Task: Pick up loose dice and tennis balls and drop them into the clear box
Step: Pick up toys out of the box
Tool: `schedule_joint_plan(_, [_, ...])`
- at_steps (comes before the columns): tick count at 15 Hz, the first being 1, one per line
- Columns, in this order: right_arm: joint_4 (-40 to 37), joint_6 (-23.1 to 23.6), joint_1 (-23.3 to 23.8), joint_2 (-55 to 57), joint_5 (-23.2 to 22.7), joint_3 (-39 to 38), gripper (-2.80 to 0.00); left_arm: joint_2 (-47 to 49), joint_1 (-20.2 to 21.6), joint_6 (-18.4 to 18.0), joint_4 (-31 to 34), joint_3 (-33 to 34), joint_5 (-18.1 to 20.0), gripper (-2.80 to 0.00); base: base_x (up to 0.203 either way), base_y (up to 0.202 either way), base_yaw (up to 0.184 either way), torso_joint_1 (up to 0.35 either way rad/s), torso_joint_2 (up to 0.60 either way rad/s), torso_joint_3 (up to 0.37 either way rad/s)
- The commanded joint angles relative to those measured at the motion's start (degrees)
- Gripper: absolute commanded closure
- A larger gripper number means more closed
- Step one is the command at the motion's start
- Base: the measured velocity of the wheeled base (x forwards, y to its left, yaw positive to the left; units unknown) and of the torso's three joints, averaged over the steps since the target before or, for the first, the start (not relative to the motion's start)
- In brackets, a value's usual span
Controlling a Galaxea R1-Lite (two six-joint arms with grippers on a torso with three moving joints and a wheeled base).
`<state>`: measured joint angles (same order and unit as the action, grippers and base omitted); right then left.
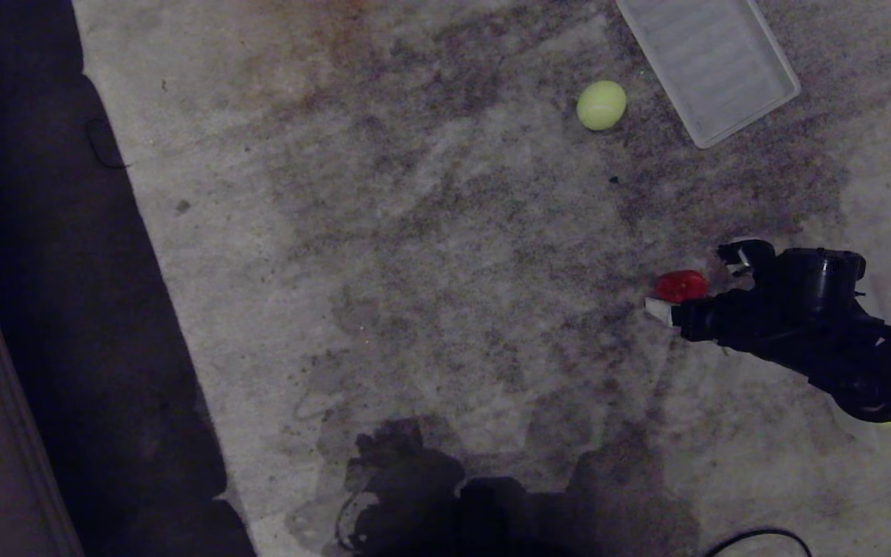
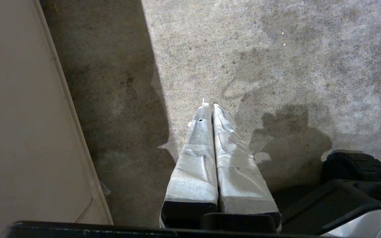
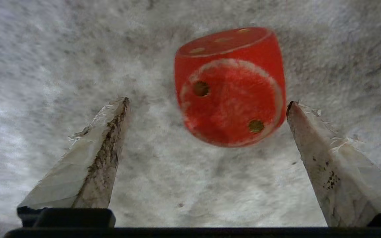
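The red die (image 1: 679, 285) rests on the stained carpet at 3 o'clock in the head view, a two-dot face showing in the right wrist view, dots dark gold. One yellow-green tennis ball (image 1: 601, 105) lies at 1 o'clock, well apart from the die.

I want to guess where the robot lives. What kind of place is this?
Probably a room in a home: stained grey carpet covers the floor, a pale wall with a baseboard runs along one side, and a red rounded die and fuzzy yellow-green tennis ball lie loose.

Red die (image 3: 229, 87) between spread right hand (image 3: 207, 102) fingers; carpet (image 1: 414, 271) around it bare.
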<state>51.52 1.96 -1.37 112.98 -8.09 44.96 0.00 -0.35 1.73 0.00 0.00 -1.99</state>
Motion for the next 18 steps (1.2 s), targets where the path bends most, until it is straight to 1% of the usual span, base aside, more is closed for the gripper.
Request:
schedule_joint_plan(1, [0.31, 2.09, 0.62, 1.09, -0.07, 0.59, -2.80, 0.09, 0.00, 0.03, 0.00, 0.09, -0.04, 0.00, 0.000, 0.000, 0.000, 0.000, 0.00, 0.000])
schedule_joint_plan(2, [0.57, 2.48, 0.71, 1.80, -0.08, 0.70, -2.80, 0.09, 0.00, 0.03, 0.00, 0.09, -0.04, 0.00, 0.000, 0.000, 0.000, 0.000, 0.00, 0.000])
schedule_joint_plan(3, [2.63, 2.56, 0.74, 2.23, -0.01, 0.80, -2.80, 0.09, 0.00, 0.03, 0.00, 0.09, -0.04, 0.00, 0.000, 0.000, 0.000, 0.000, 0.00, 0.000])
schedule_joint_plan(4, [4.72, 2.83, 0.82, 3.15, 0.06, 0.79, 0.00, 0.09, 0.00, 0.02, 0.00, 0.09, -0.04, 0.00, 0.000, 0.000, 0.000, 0.000, 0.00, 0.000])
schedule_joint_plan(10, [5.79, 4.93, 0.87, 3.63, 0.26, -0.03, 0.00, 0.09, 0.00, 0.03, 0.00, 0.09, -0.04, 0.00, 0.000, 0.000, 0.000, 0.000, 0.00, 0.000])
schedule_joint_plan(13, [4.82, 5.45, 1.04, -0.72, 1.73, -3.34, 0.00, 0.09, 0.00, 0.03, 0.00, 0.09, -0.04, 0.00, 0.000, 0.000, 0.000, 0.000, 0.00, 0.000])
schedule_joint_plan(14, [3.41, 5.60, 1.15, -3.23, 1.85, -4.72, 0.00, 0.09, 0.00, 0.03, 0.00, 0.09, -0.04, 0.00, 0.000, 0.000, 0.000, 0.000, 0.00, 0.000])
schedule_joint_plan(18, [-6.67, 5.74, 1.54, -16.10, 2.15, -10.64, 0.00, 0.09, 0.00, 0.03, 0.00, 0.09, -0.04, 0.00, 0.000, 0.000, 0.000, 0.000, 0.00, 0.000])
